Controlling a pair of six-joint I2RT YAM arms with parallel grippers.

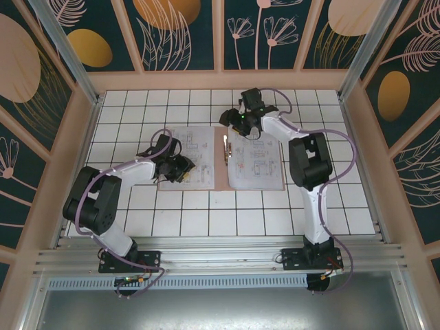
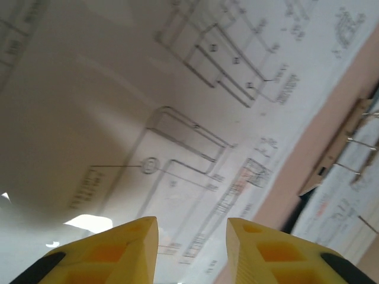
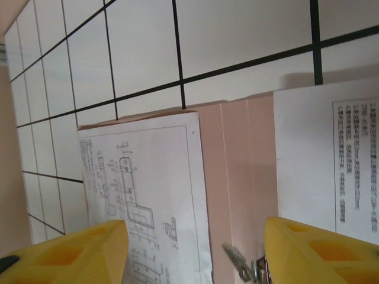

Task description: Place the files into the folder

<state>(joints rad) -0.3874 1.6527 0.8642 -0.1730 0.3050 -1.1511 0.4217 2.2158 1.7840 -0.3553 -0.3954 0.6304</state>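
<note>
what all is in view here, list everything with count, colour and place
files: two seen, white with black drawings, one on each half of the open folder
folder: one, pinkish-brown, open flat mid-table
clip: one, tan bar with silvery wire, at the folder's spine
table: one, white tiles with dark lines, under everything
walls: several panels, dark teal with plant patterns, around the table
left gripper: one, yellow fingers, open, over the left sheet
right gripper: one, yellow fingers, open, over the folder's far edge
</note>
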